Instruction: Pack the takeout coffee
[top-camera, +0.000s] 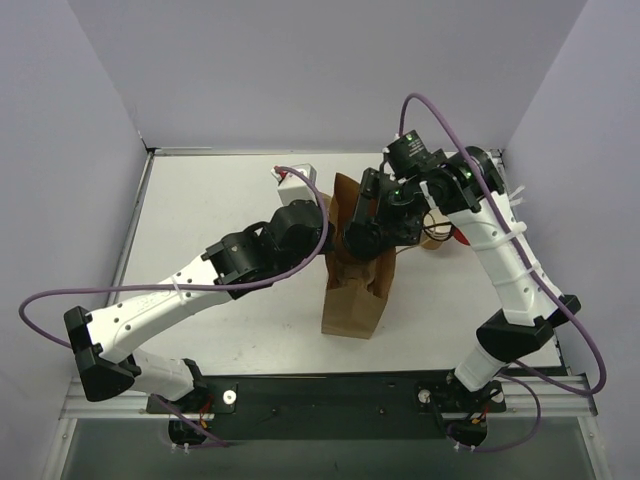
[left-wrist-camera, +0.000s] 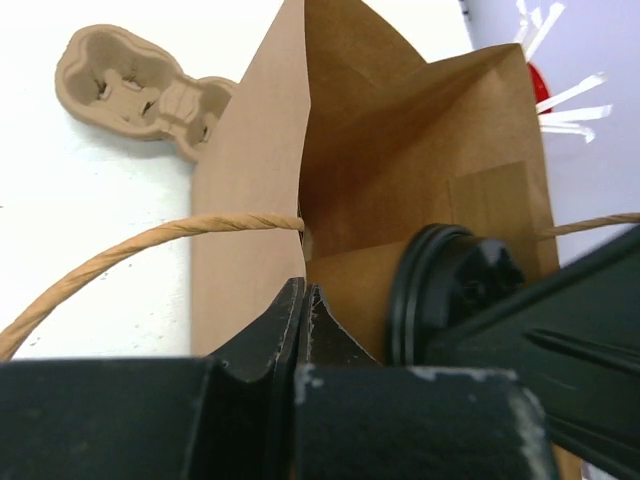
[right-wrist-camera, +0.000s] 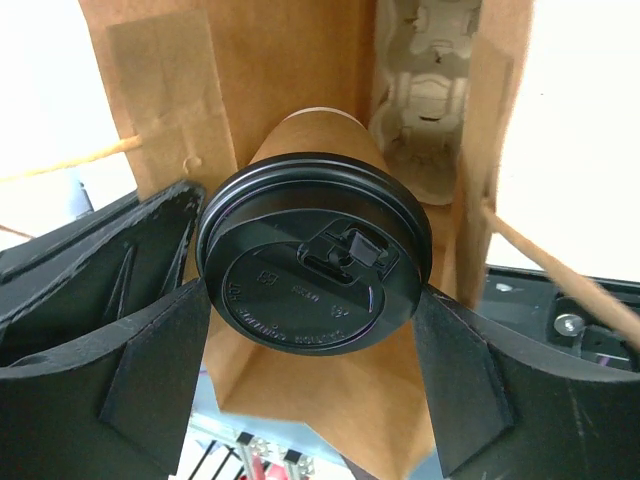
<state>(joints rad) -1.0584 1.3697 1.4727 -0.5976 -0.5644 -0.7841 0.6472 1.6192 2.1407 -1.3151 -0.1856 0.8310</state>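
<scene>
The takeout coffee, a brown paper cup with a black lid, lies tilted in the mouth of the brown paper bag. My right gripper is shut on it, one finger on each side just under the lid. In the left wrist view the lid shows inside the bag. My left gripper is shut on the bag's near rim and holds the mouth apart. From above, the left gripper and the right gripper meet over the bag's top, and the cup is hidden there.
A pulp cup carrier lies on the table beyond the bag. The bag's twine handle arcs out to the left. A red cup with white sticks stands to the right. A small white block is part of the left arm.
</scene>
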